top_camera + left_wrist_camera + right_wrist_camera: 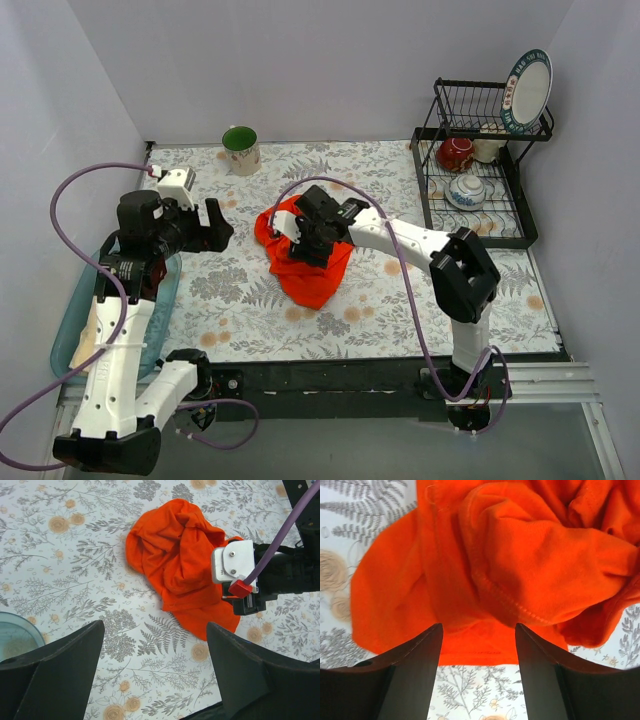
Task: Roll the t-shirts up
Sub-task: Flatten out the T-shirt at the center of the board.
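The bright orange-red t-shirt [312,275] lies crumpled in the middle of the floral table; it also shows in the left wrist view [172,555] and fills the right wrist view [520,555]. My right gripper [298,240] hovers open just over the shirt's bunched part [477,645], with nothing between its fingers. My left gripper [222,236] is open and empty above bare tablecloth, left of the shirt [155,635]. A pale cream-yellow cloth [93,330] lies in the teal bin, mostly hidden by my left arm.
A green mug [241,150] stands at the back. A black dish rack [478,190] with bowls and a plate stands at the back right. A teal bin [66,340] sits at the left table edge, its rim in the left wrist view [15,625].
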{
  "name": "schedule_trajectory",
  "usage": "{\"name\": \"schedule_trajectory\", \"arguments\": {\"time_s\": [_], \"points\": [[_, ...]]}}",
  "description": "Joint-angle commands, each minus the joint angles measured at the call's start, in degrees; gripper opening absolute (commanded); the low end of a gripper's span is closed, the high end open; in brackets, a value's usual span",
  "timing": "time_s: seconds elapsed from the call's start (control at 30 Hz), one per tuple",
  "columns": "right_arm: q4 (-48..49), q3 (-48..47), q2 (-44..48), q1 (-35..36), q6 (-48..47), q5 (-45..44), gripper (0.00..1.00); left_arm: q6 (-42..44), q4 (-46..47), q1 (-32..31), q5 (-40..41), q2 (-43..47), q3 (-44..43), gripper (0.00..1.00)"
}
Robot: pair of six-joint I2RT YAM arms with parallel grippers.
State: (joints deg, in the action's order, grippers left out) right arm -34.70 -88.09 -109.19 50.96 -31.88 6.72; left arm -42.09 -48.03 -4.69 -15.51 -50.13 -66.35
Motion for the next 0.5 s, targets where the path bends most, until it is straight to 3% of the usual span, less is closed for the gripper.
{"name": "schedule_trajectory", "arguments": {"time_s": [0.0, 0.1, 0.23, 0.43, 0.47], "points": [[3.5, -3.4, -2.8, 0.1, -2.5, -4.5, 0.68, 1.0, -0.4, 2.2, 0.4, 1.3, -0.7, 0.83], [3.9, -4.5, -4.8, 0.1, -3.3, -5.3, 0.67, 0.9, -0.3, 3.2, 0.1, 2.0, -0.1, 0.83], [5.6, -5.0, -7.0, 0.1, -3.7, -8.9, 0.57, 0.2, -0.2, 4.4, -0.6, 2.3, 0.5, 0.83], [7.8, -10.8, -9.1, -0.9, -3.8, -12.2, 0.33, 0.8, 0.0, 4.6, -2.1, 2.1, 0.6, 0.82], [7.6, -11.5, -9.2, -1.6, -3.7, -11.9, 0.21, 0.7, 0.3, 4.6, -2.2, 2.0, 0.7, 0.82]]}}
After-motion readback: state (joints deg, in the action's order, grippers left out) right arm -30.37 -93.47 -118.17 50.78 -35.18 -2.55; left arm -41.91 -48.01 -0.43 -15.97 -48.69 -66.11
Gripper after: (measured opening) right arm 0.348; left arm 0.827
